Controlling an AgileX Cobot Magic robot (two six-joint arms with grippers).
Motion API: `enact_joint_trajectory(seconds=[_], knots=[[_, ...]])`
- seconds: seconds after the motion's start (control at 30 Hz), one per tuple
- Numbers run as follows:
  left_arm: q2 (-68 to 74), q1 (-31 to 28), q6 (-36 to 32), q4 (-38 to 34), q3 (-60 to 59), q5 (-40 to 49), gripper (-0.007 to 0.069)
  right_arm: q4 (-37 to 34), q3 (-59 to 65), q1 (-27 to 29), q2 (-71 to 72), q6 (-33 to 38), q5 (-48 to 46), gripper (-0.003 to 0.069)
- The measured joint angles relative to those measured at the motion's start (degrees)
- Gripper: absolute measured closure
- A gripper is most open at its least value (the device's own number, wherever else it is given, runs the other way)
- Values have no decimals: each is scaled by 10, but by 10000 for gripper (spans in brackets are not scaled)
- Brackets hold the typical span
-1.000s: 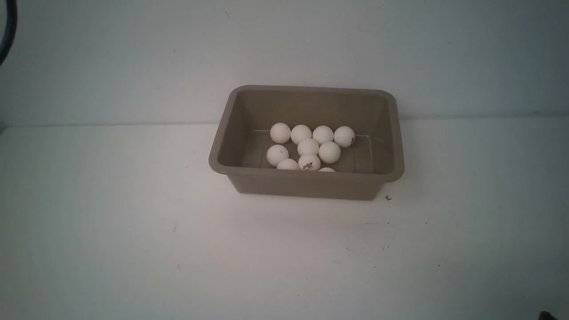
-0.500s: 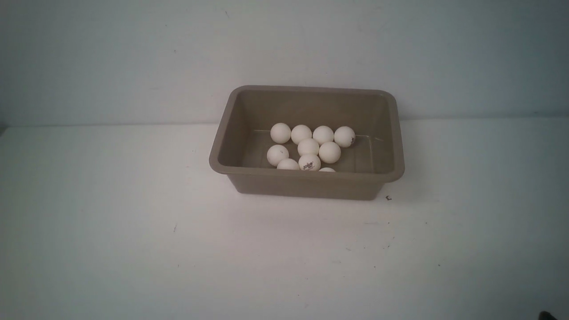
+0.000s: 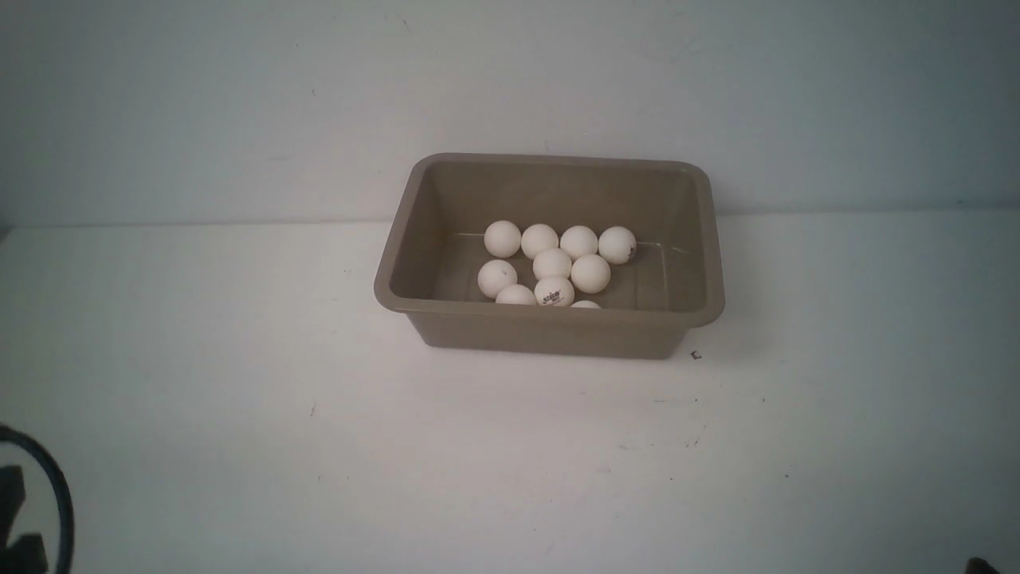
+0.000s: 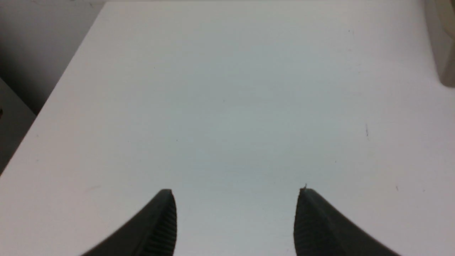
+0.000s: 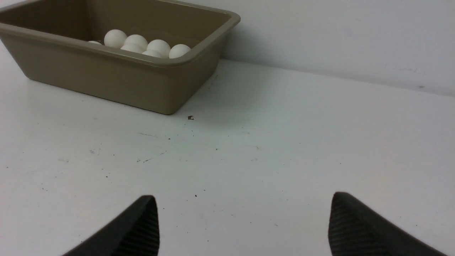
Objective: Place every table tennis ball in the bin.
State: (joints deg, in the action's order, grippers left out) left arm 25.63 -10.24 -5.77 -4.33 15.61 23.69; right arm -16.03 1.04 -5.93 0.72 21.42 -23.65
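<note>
The grey-brown bin [image 3: 550, 328] stands at the middle back of the white table, against the wall. Several white table tennis balls [image 3: 552, 263] lie clustered on its floor; one carries a dark logo [image 3: 551, 299]. The right wrist view shows the bin [image 5: 117, 76] from the side, with balls [image 5: 159, 46] peeking over its rim. My left gripper [image 4: 236, 193] hangs open over bare table, nothing between its fingers; a corner of the bin [image 4: 446, 46] shows at the frame's edge. My right gripper [image 5: 243, 199] is wide open over the table, well short of the bin.
A pale wall [image 3: 510, 96] runs behind the table. A dark cable loop of my left arm [image 3: 48, 494] shows at the front view's lower left corner. A small dark speck [image 3: 696, 355] lies by the bin's right front corner. The table's left edge [image 4: 60, 74] drops off.
The left arm's cable, at the upper left edge a second ago, now shows at the lower left corner. The bin and balls have not moved.
</note>
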Motion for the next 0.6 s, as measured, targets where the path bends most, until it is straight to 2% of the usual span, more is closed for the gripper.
enact_joint_trajectory(seconds=[0.33,0.6], knots=[[-120,0,-4,12,-135,-43,220,0,0,0,0,0,0,76],[-215,0,-4,0,-172,-41,220,0,0,0,0,0,0,76]])
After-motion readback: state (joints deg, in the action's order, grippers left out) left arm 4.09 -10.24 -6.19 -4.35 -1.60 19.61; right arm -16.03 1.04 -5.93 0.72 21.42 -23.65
